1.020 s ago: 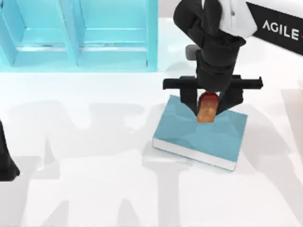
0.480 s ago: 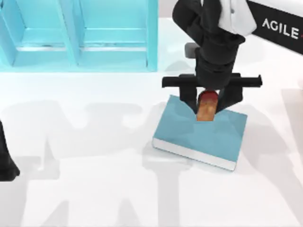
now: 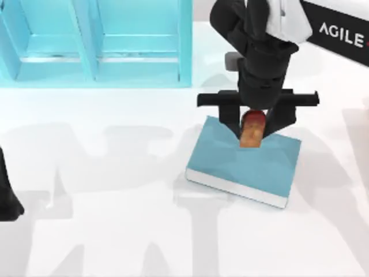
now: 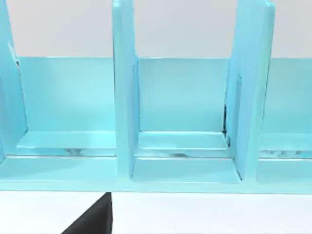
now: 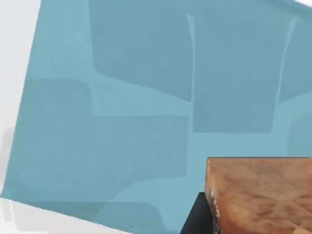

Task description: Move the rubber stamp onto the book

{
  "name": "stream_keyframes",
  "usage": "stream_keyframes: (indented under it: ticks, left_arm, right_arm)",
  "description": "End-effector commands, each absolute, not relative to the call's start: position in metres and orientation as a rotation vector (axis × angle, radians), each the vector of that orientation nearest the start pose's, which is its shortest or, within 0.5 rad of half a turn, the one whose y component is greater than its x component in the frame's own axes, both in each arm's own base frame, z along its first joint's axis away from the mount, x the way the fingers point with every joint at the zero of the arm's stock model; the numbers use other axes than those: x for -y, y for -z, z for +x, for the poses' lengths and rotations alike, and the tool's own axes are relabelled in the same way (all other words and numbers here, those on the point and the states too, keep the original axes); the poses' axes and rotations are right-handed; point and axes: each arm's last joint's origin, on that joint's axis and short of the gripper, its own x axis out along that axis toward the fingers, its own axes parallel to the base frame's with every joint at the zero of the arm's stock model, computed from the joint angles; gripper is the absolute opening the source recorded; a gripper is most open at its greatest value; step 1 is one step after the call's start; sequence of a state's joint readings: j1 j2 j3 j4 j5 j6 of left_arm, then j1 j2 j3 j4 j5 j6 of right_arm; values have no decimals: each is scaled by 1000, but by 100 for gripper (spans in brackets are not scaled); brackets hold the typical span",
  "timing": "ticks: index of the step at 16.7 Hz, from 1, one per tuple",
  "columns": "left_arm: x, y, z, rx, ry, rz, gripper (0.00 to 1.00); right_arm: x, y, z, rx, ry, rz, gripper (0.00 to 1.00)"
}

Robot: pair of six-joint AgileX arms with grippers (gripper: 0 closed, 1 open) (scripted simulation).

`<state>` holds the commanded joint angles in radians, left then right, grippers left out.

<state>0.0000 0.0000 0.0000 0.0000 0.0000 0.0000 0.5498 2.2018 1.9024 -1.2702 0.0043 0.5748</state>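
The teal-blue book lies flat right of the table's middle, with its white page edge toward the front. The rubber stamp, red on top and amber below, stands upright over the far part of the book's cover. My right gripper comes down from above and is shut on the stamp, one black finger on each side. In the right wrist view the amber stamp sits close over the book cover. I cannot tell whether the stamp touches the cover. My left arm is parked at the table's left edge.
A large turquoise shelf unit with compartments stands along the back left, and its dividers show in the left wrist view. White table surface spreads in front of and left of the book.
The right gripper with the stamp has crept very slightly toward the far side. The book and the left arm have not moved.
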Motion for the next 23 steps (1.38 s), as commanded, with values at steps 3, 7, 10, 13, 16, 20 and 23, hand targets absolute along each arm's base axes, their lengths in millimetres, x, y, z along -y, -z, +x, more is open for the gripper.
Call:
stream_keyframes:
  ticks: [3,7,10,13,16,20,23]
  left_arm:
    - [1,-160,106,0,0,0,100]
    - [1,-160,106,0,0,0,100]
    - [1,-160,106,0,0,0,100]
    - [1,-160,106,0,0,0,100]
    - [1,-160,106,0,0,0,100]
    - [1,-160,106,0,0,0,100]
    - [1,-160,106,0,0,0,100]
  right_arm:
    - [-231,-199,367,-1569,13,12,68]
    - [-231,-199,367,-1569,13,12,98]
    - [-231,-199,367,-1569,13,12,100]
    - [-231,-199,367,-1569,13,12,100]
    - [-230,-199,367,-1569,14,13,100]
    - [-231,-213,368,-1571,15,12,100]
    - [-231,-228,367,-1570,14,13,100]
